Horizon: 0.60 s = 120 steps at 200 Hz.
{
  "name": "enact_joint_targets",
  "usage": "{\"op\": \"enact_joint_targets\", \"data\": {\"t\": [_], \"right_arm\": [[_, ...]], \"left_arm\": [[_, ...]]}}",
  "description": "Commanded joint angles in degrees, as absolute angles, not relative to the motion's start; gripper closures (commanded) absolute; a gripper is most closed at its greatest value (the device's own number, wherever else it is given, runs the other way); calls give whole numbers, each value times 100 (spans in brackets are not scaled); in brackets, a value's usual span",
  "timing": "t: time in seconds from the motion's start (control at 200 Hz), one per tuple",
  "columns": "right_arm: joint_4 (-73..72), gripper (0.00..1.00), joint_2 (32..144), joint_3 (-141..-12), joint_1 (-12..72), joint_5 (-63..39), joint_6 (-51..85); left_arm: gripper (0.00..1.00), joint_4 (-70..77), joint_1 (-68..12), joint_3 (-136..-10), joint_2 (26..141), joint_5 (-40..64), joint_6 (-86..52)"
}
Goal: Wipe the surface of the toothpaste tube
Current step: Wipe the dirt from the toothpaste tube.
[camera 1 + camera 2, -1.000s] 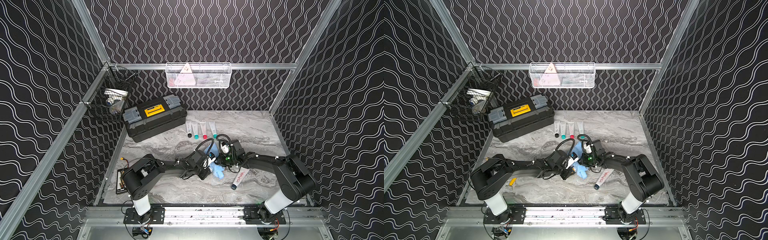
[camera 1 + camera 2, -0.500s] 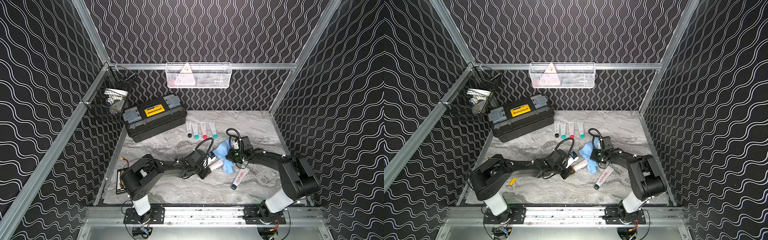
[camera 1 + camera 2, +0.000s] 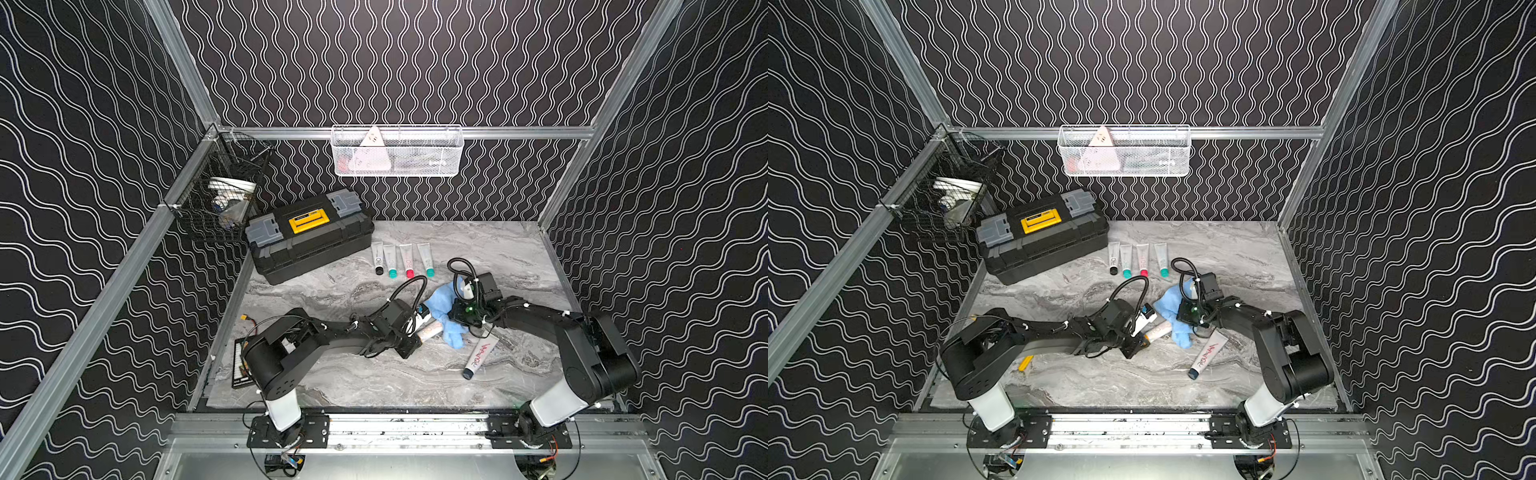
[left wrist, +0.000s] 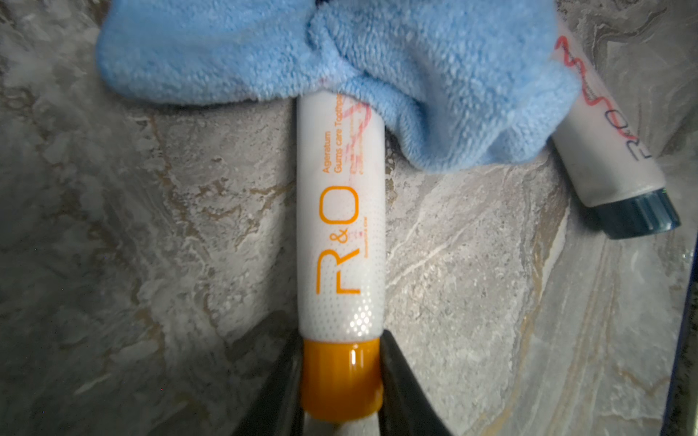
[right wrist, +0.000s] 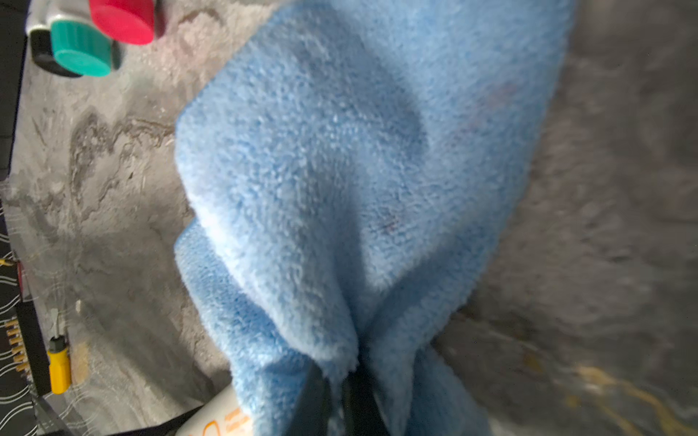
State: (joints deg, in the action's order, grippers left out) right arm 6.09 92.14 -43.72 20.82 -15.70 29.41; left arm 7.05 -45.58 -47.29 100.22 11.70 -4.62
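Shows left gripper (image 4: 342, 381) narrow on orange cap (image 4: 340, 372) of R&O toothpaste tube (image 4: 340, 234), right gripper (image 5: 342, 392) pinching blue microfibre cloth (image 4: 340, 49) over tube's tail. Could pull cap free if cloth snags.

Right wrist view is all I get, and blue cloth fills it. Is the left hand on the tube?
Observer: Yes. In the left wrist view the left hand is shut on the toothpaste tube, gripping its orange cap.
Operator: Where is the cloth on it?
Observer: The blue cloth drapes over the end away from the cap. The printed stretch by the cap is bare.
Operator: Does it look clean?
Observer: No. Faint red marks show on the tube right at the cloth's edge.
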Motion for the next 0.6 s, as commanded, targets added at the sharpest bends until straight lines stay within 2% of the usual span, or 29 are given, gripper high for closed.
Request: {"op": "enact_joint_targets", "data": {"t": [0.0, 0.275, 0.595], "right_arm": [[850, 100, 9216, -4329, 2323, -1843, 3166], [578, 100, 9040, -4211, 3204, -1860, 3728], [193, 100, 9072, -4088, 3375, -2153, 4073]], "left_arm": [[81, 885, -4522, -4777, 10034, 1099, -530], [81, 888, -4483, -4773, 10030, 1116, -545], [81, 888, -4477, -4764, 10033, 1134, -555]]}}
